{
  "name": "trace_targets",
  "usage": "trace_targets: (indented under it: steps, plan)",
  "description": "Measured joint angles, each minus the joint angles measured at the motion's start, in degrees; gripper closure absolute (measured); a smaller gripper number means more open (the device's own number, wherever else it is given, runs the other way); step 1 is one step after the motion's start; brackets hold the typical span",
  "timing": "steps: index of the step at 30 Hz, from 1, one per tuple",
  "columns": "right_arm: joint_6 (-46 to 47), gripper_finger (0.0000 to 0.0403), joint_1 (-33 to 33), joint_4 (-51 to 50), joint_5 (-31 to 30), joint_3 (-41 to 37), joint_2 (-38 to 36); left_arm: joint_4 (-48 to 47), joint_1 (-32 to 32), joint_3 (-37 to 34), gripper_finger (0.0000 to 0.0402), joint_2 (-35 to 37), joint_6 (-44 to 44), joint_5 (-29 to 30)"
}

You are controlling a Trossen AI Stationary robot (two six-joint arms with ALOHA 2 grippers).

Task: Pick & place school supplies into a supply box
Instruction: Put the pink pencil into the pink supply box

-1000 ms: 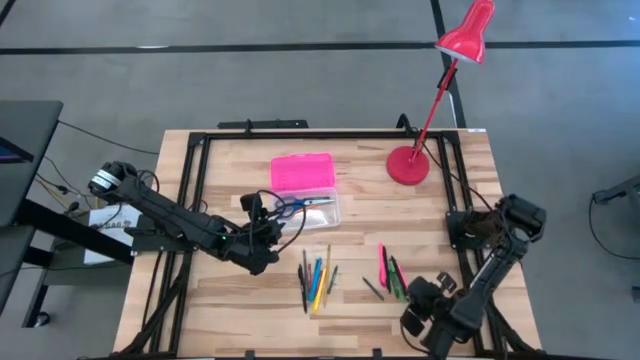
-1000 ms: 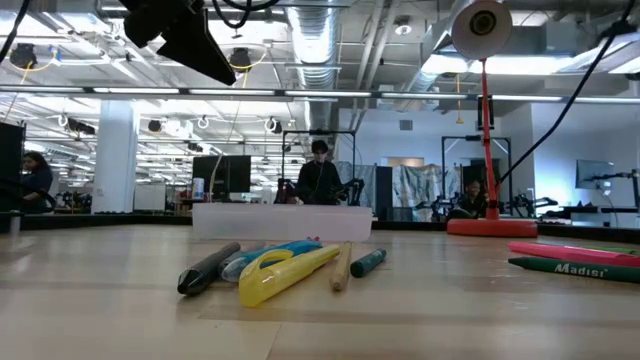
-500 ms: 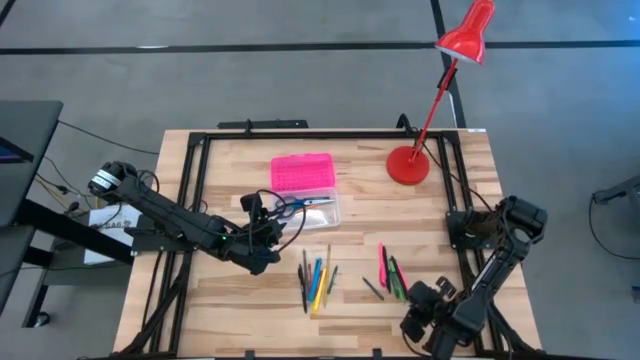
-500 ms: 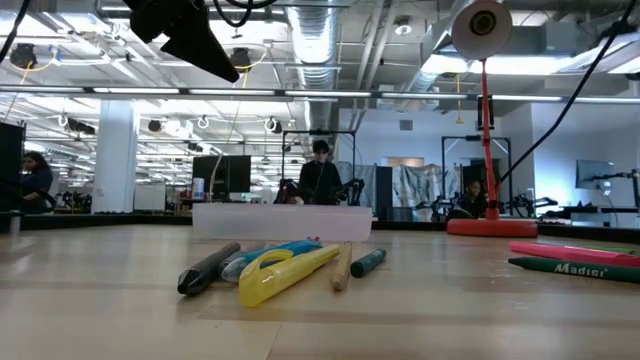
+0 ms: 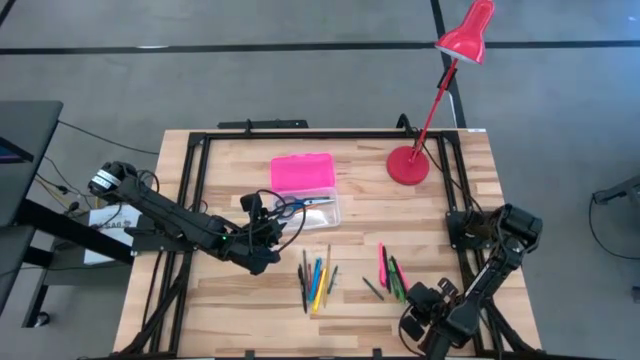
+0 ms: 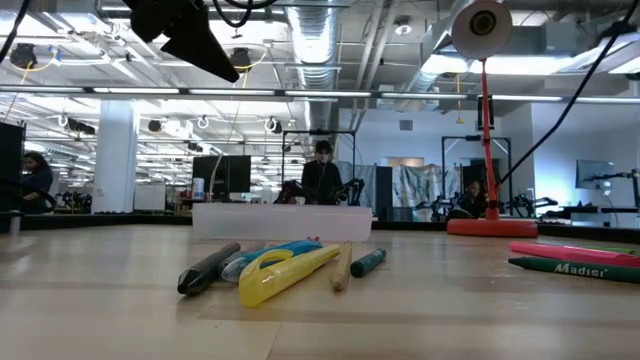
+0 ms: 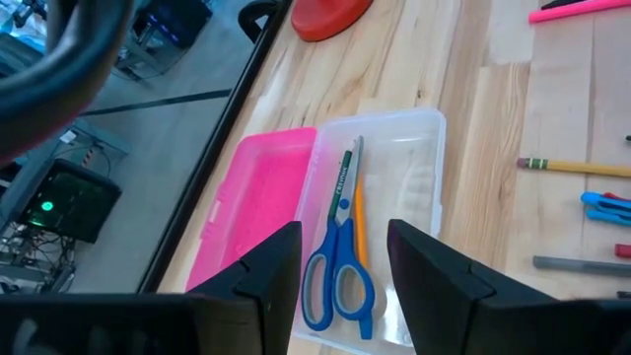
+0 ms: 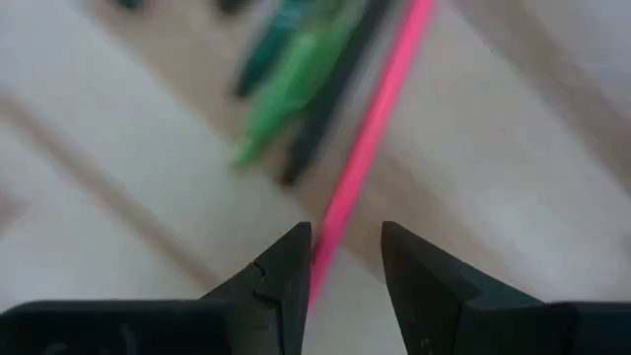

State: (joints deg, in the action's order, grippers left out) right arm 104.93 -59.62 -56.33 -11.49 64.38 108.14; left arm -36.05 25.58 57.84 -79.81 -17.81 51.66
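The supply box [image 5: 312, 208] lies open on the desk [image 5: 440, 215], its pink lid [image 5: 302, 171] folded back toward the far edge and the clear base nearer the arms. Blue-handled scissors [image 7: 337, 267] and an orange pencil [image 7: 360, 222] already rest inside the base.

The left gripper [image 7: 343, 258] hangs just beside the box with fingers spread, holding nothing. The right gripper [image 8: 345, 264] hovers near the front edge, fingers parted and empty, lined up over a pink pen [image 8: 367, 148] that lies beside the green markers [image 8: 286, 99].

That pen looks light, stiff and smooth, likely to roll or skid, so I'd pinch it across its middle, clear of the neighbouring markers.

Compared with a second ago, the right arm's elbow has shifted slightly and its gripper has crept forward; the left arm and supplies haven't moved.
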Motion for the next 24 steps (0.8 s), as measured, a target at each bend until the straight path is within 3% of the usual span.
trace_targets:
  steps: [6, 18, 24]
  plan:
    - [1.55, 0.0315, 1.51, 2.60, 3.08, -3.62, -0.60, 0.00, 0.00, 0.00, 0.0253, 0.00, -0.43, -0.16]
    - [-12.92, 0.0338, 9.29, 4.29, 10.01, -4.46, -1.86, -0.65, 0.46, -0.02, 0.0253, -0.02, -1.90, -0.53]
    - [-15.46, 0.0367, 10.93, 4.80, 11.48, -4.48, -1.86, -0.82, 2.24, -0.02, 0.0253, -0.02, -1.96, -1.86]
